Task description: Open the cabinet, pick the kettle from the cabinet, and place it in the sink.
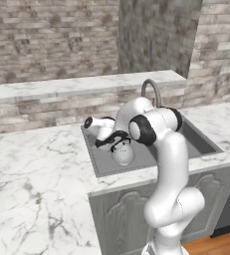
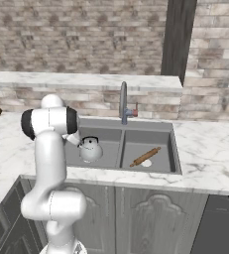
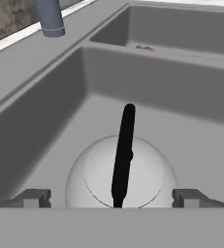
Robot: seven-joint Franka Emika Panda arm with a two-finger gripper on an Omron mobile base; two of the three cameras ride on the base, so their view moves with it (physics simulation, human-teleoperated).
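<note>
The kettle [image 1: 122,154] [image 2: 90,150] stands upright on the floor of the sink's [image 1: 100,169] [image 2: 150,136] left basin. In the hand view its silver dome [image 3: 147,169] and black arched handle lie right below the hand. My gripper [image 1: 117,143] [image 3: 112,198] hovers just above it, open, with one fingertip on each side of the dome and a gap between them and the metal. The grey wood-grain doors of the cabinet [image 1: 156,35] [image 2: 178,34] below the sink are closed; the cabinet's inside is out of view.
A brown rolling pin [image 2: 145,157] lies in the right basin. The curved faucet [image 1: 151,89] [image 2: 123,101] rises behind the divider. White marble counter [image 1: 32,169] spreads to the left, and grey base cabinets [image 2: 155,218] stand below.
</note>
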